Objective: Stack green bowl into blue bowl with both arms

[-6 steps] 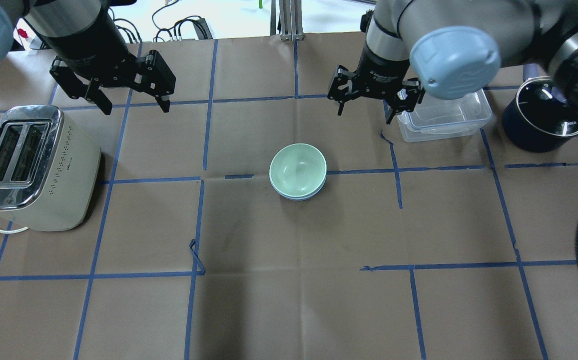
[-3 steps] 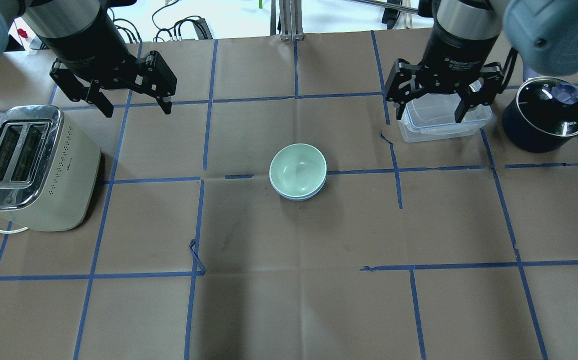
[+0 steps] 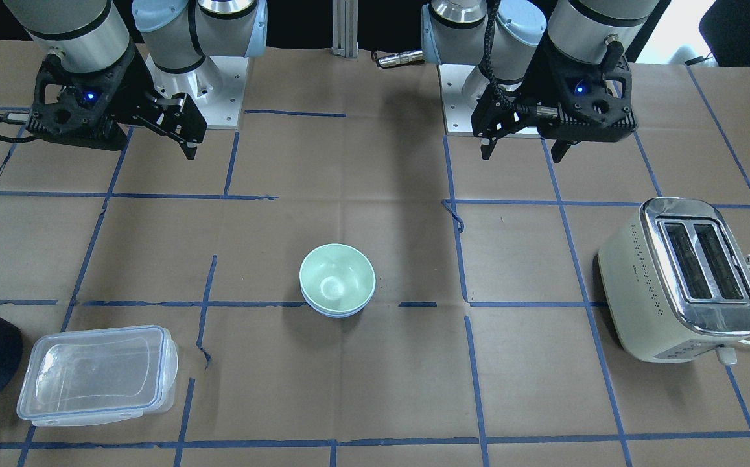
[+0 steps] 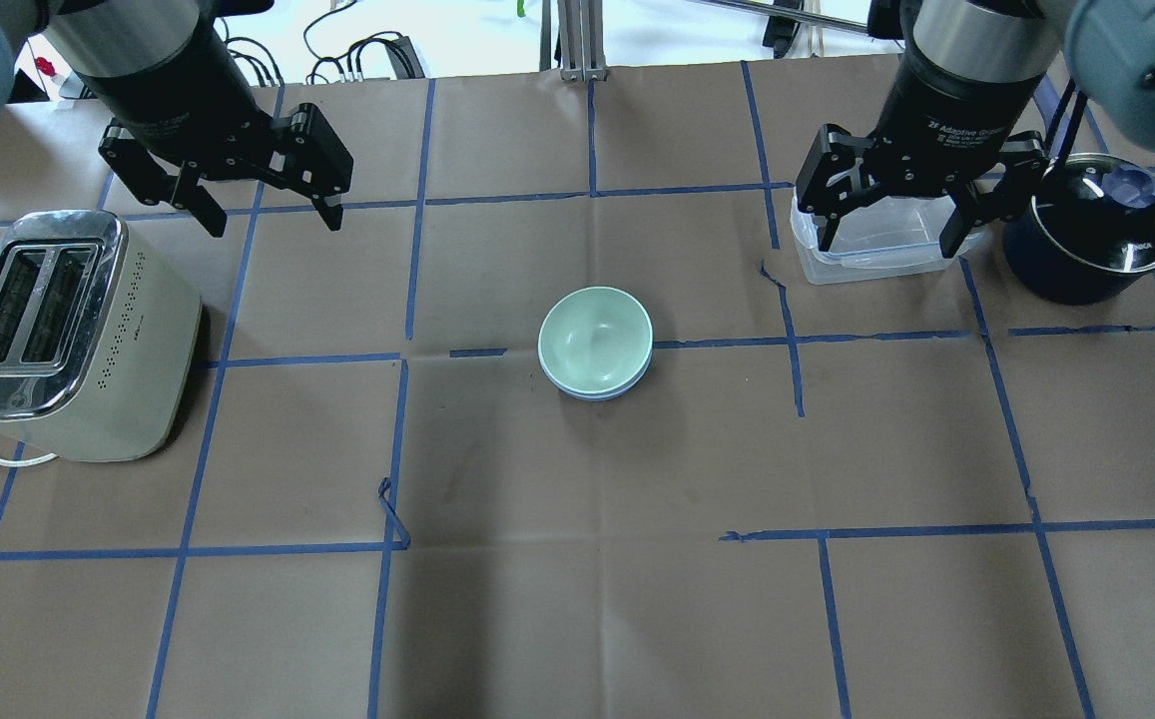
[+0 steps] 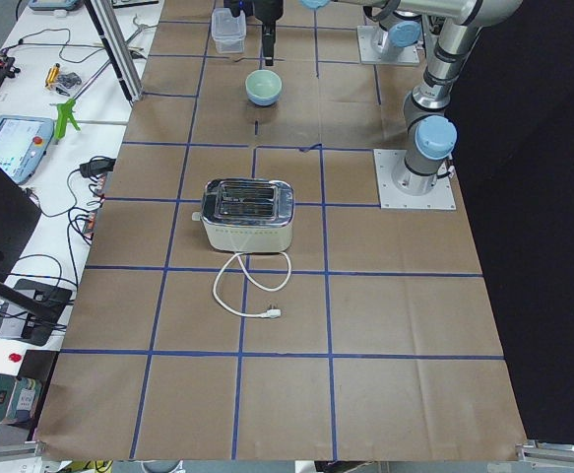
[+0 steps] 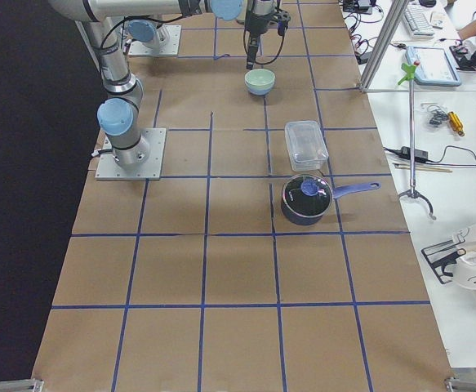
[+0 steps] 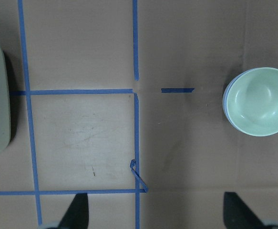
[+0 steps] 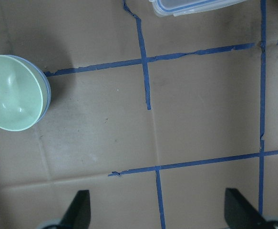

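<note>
Green bowl (image 4: 595, 338) nested inside blue bowl (image 4: 587, 393), mid-table (image 4: 637, 599); stacking judged complete. Left gripper (image 4: 274, 222) and right gripper (image 4: 877, 243) raised, well apart from bowls, jaws spread, empty. Next, probably: retreat to rest only.

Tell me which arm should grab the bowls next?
Right, just barely: both grippers hang open and empty, but the right gripper looks slightly nearer the green bowl nested in the blue bowl than the left gripper.
</note>
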